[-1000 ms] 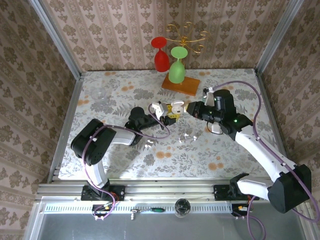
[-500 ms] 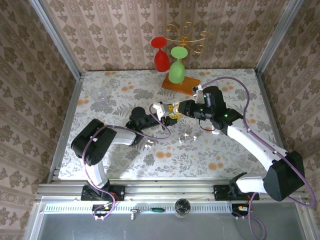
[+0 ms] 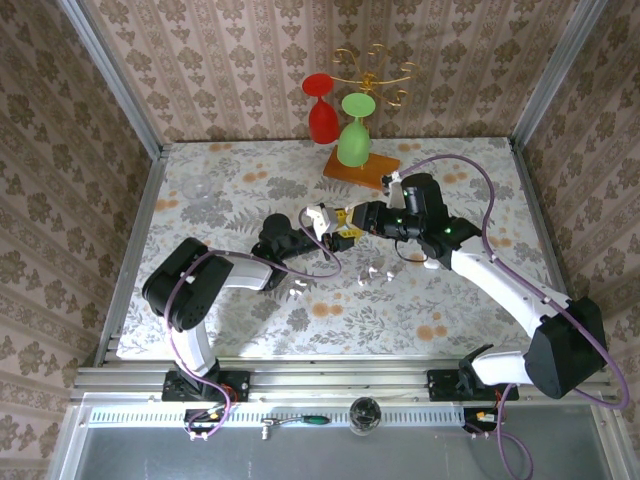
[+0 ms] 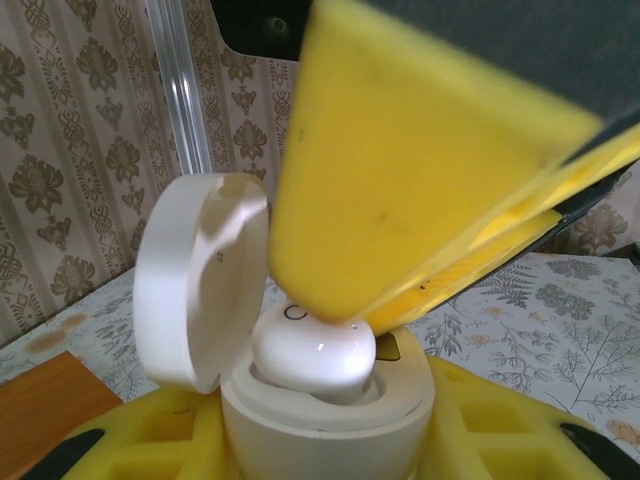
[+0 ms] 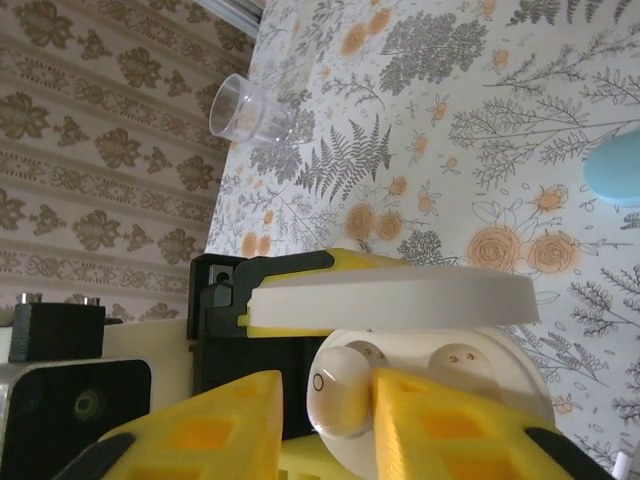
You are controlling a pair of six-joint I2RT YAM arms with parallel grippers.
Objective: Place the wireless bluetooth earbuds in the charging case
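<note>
Left gripper (image 3: pixel 324 226) is clamping the charging case (image 4: pixel 330 425) by its base, with the lid (image 4: pixel 195 280) swung open. That's fixing the opening toward the other arm. Right gripper (image 3: pixel 357 217) is letting go of one white earbud (image 5: pixel 338 388) in a case socket, though it looks not fully seated. The socket (image 5: pixel 460 356) beside it is sitting empty. It probably needs a straight push, since a tilt could jam it.

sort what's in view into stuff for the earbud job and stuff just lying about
For the job: charging case, lid open, in the left gripper; earbud between the right gripper fingers, at the case; loose earbuds on the table.
Lying about: clear cup; red glass; green glass; gold rack.
</note>
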